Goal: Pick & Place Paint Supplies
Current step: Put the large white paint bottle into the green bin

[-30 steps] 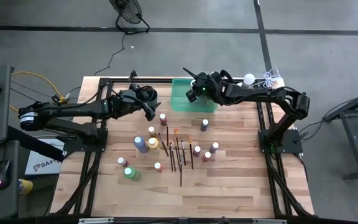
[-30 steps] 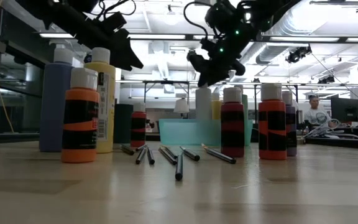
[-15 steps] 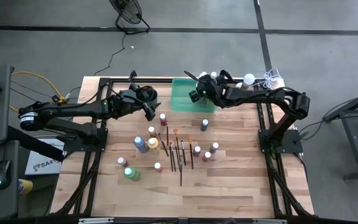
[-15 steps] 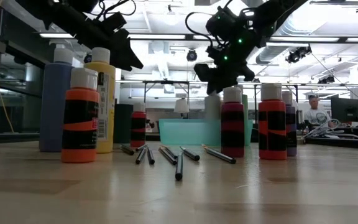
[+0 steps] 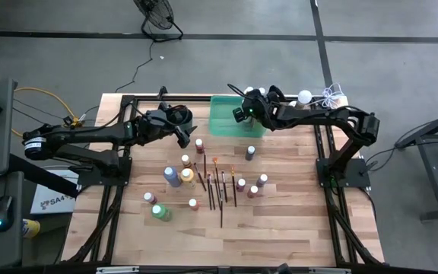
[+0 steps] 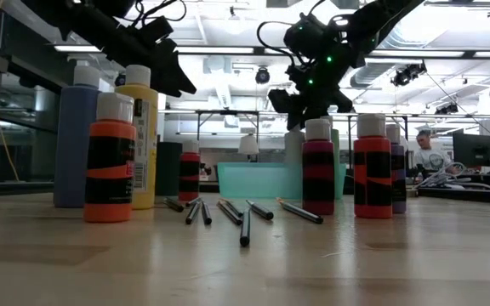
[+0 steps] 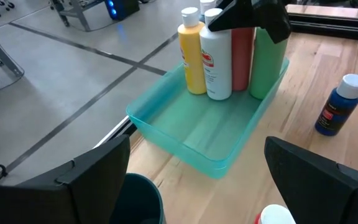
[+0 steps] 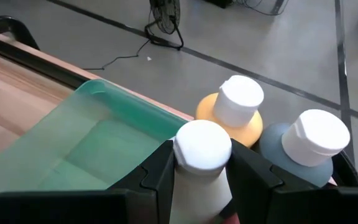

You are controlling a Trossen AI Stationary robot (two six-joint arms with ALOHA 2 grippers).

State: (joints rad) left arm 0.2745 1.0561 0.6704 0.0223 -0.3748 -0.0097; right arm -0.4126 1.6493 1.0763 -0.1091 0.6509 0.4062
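Note:
A translucent green tray [image 5: 225,116] sits at the table's far edge. In it stand a yellow bottle [image 7: 191,53], a red bottle [image 7: 243,56] and a green bottle [image 7: 267,65]. My right gripper [image 5: 243,112] is over the tray, shut on a white bottle [image 7: 217,59] beside the yellow one. My left gripper [image 5: 182,135] hangs open above the table, left of the tray, with nothing between its fingers. Several small paint bottles [image 5: 184,175] stand on the table around several paintbrushes [image 5: 219,186] lying there. My right gripper pinches the white bottle's neck and shoulder [image 8: 202,180], just under its white cap [image 8: 202,146], between its two fingers. The fingers come slanting down from the table's right side. The bottle is upright, its base low in the tray; whether it rests on the floor I cannot tell.
A dark round cup [image 7: 138,199] stands just below my left gripper. A blue bottle [image 7: 337,106] and a red one [image 5: 199,144] stand on the table near the tray. The tray's left half [image 7: 185,134] is bare. A person [image 6: 432,155] sits in the room behind.
My right gripper has sunk a little and shifted slightly toward the table's right edge, rolling its wrist, with the white bottle still in its fingers. The bottle has come down lower into the tray, next to the yellow one.

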